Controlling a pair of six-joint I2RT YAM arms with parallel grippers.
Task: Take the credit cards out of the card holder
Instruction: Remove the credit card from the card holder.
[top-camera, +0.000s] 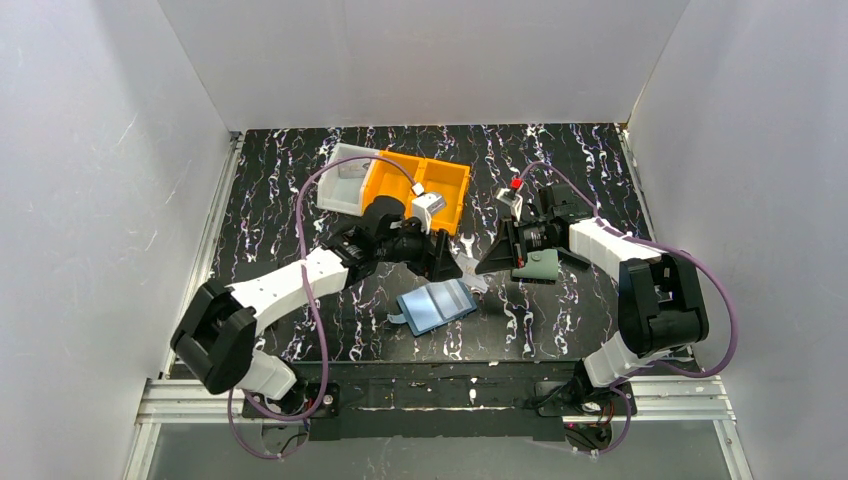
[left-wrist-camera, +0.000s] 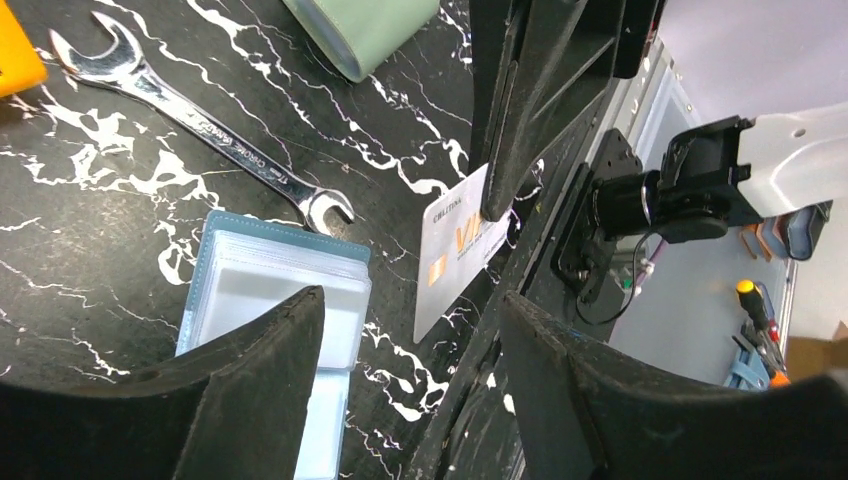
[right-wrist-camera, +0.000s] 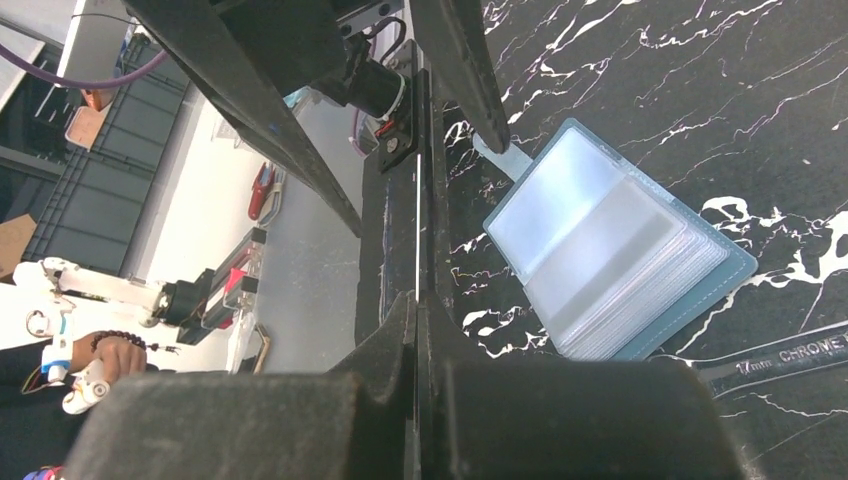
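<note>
The blue card holder lies open on the black marbled table, its clear pockets facing up. My right gripper is shut on one pale credit card, held in the air to the right of the holder. In the right wrist view that credit card shows edge-on as a thin white line. My left gripper is open just short of the card's free end, its jaws apart and touching nothing. In the top view the left gripper and the right gripper face each other above the holder.
A steel wrench lies on the table just past the holder. A grey-green wallet lies under the right arm. An orange bin and a pale grey bin stand at the back. White walls close in three sides.
</note>
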